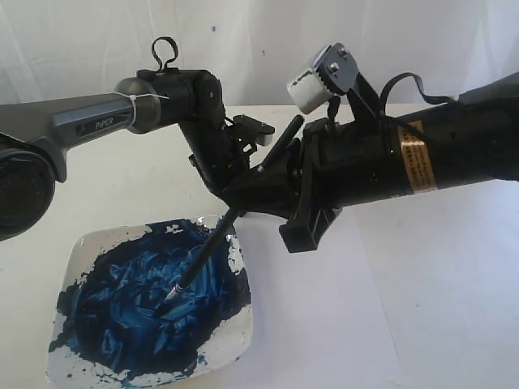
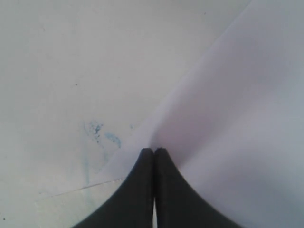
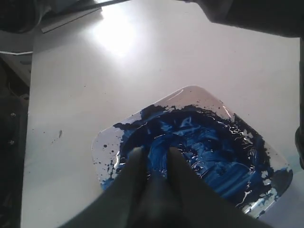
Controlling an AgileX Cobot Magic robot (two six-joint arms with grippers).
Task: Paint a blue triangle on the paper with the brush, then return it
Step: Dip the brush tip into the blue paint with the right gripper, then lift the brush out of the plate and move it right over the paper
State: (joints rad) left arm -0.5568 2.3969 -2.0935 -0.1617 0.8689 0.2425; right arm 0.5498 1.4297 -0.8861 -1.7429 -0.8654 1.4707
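My right gripper (image 1: pixel 235 207) is shut on the brush (image 1: pixel 203 259), a thin black-handled paintbrush that slants down to the left. Its silver ferrule and bristles (image 1: pixel 166 305) sit in the dark blue paint. In the right wrist view the gripper (image 3: pixel 155 154) hangs over the paint, with the handle a dark blur between its fingers. The paper (image 1: pixel 324 316) lies flat to the right of the plate and bears no paint that I can see. No blue triangle shows in any view. My left gripper (image 2: pixel 154 151) is shut and empty, its tips at the edge of the paper (image 2: pixel 237 118).
A glossy white square plate (image 1: pixel 81 243), smeared with dark blue paint, sits at the front left; its rim (image 3: pixel 102 147) is spattered. Faint blue smudges (image 2: pixel 97 129) mark the tabletop beside the paper. The two arms cross close together above the plate's far corner.
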